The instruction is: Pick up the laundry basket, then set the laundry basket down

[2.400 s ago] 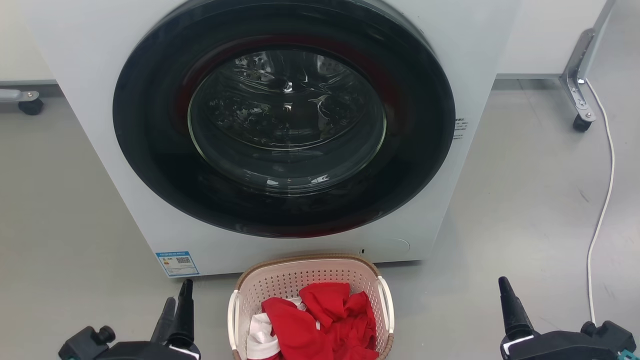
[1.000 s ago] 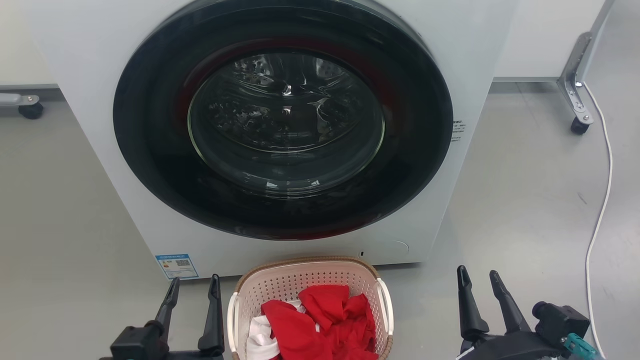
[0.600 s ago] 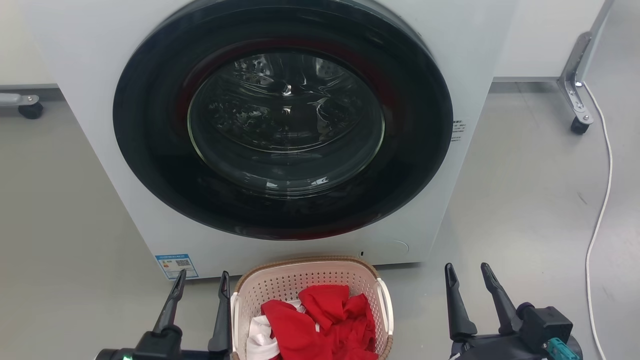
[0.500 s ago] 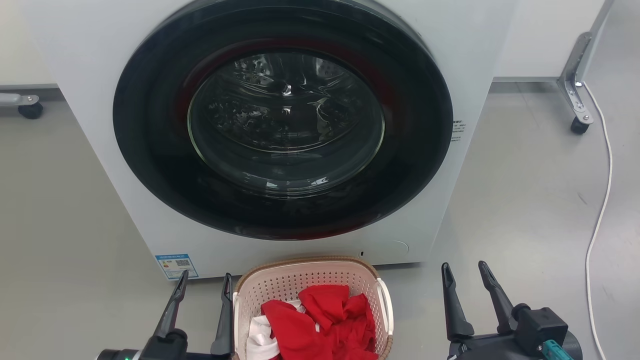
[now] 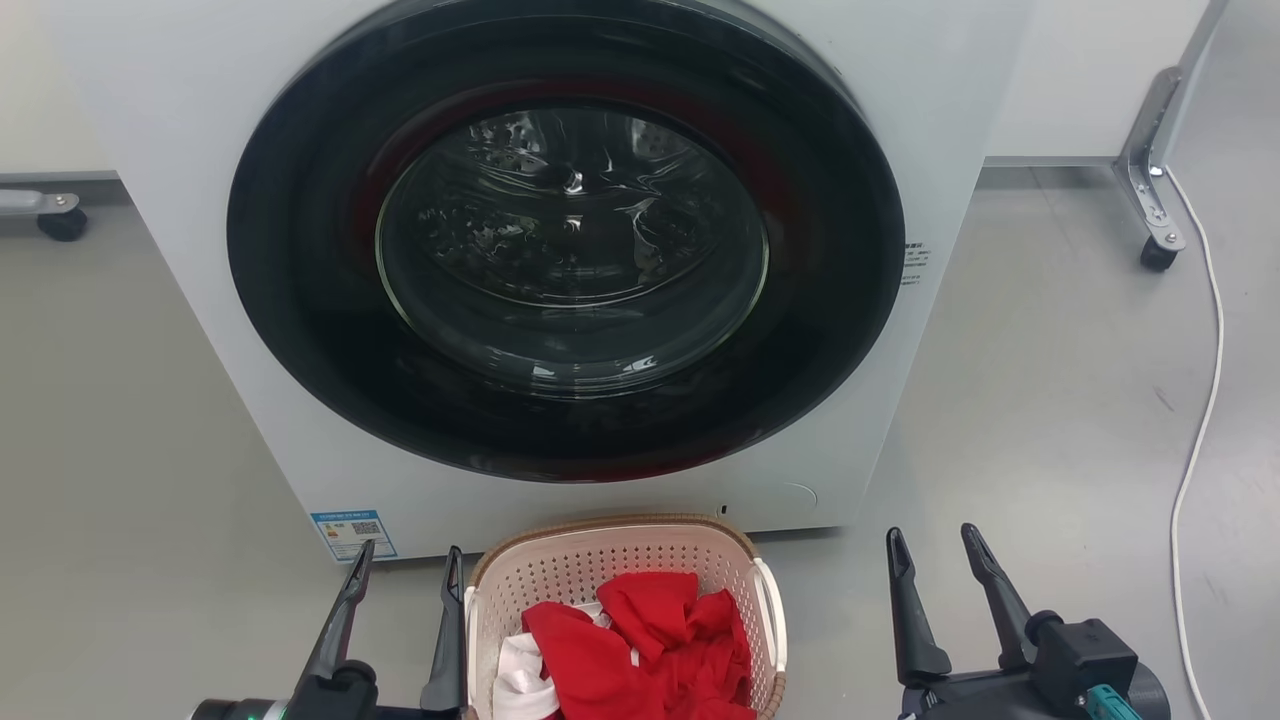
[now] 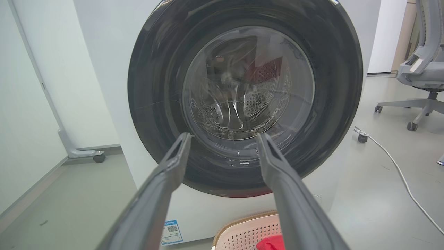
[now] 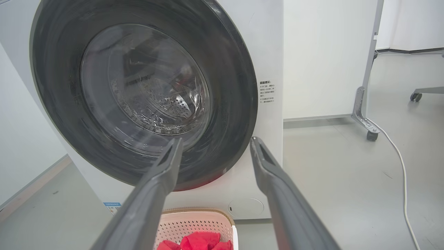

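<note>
The laundry basket (image 5: 590, 565) sits on the grey floor (image 5: 100, 450) at the bottom centre of the head view, just in front of the washer (image 5: 180, 100) and below its round dark door (image 5: 570, 240). Crumpled red clothes (image 5: 650, 640) fill most of the basket, with a white cloth (image 5: 515, 670) at their lower left.

The left gripper (image 5: 410, 555) rises from the bottom edge just left of the basket with its jaws spread. Its inner finger stands close along the basket's white left handle (image 5: 468, 620); whether they touch cannot be told. The right gripper (image 5: 930, 535) stands at the lower right, apart from the basket's right handle (image 5: 772, 615), its jaws likewise spread and holding nothing. In both wrist views the fingers point at the lower part of the washer door, with the basket's rim low in the frame.

A blue label (image 5: 352, 533) marks the washer's lower left corner. A white cable (image 5: 1205, 400) runs down the floor along the right edge, below a wheeled metal leg (image 5: 1155, 190) at the upper right.
</note>
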You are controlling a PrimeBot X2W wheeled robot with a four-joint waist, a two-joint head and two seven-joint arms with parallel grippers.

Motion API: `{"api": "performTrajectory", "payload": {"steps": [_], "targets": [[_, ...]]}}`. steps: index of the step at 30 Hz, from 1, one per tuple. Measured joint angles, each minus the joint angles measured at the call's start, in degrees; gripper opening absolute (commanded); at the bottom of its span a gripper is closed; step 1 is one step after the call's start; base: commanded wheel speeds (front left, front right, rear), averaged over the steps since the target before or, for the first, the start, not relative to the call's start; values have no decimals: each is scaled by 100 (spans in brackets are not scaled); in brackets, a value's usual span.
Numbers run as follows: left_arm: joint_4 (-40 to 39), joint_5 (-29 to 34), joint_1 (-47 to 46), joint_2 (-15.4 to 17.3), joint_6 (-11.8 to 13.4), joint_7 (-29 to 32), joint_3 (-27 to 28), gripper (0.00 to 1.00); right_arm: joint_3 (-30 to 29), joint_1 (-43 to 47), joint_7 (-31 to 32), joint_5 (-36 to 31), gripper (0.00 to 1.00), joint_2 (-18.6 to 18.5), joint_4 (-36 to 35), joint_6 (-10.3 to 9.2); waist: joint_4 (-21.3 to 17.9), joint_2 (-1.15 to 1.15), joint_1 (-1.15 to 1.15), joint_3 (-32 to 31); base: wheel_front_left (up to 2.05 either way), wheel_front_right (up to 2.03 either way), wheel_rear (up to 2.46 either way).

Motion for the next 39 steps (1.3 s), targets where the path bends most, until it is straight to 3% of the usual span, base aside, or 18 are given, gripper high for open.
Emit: {"api": "performTrajectory", "payload": {"steps": [23,39], "targets": [[-127,14,116,-5,-1,0,69,100,-97,68,-1,-100,100,22,-115,52,11,0,0,90,0,0,0],[118,-10,-527,-29,-58,-1,246,100,-368,-769,-25,-140,100,-21,78,205,22,0,1,1055,0,0,0]]}}
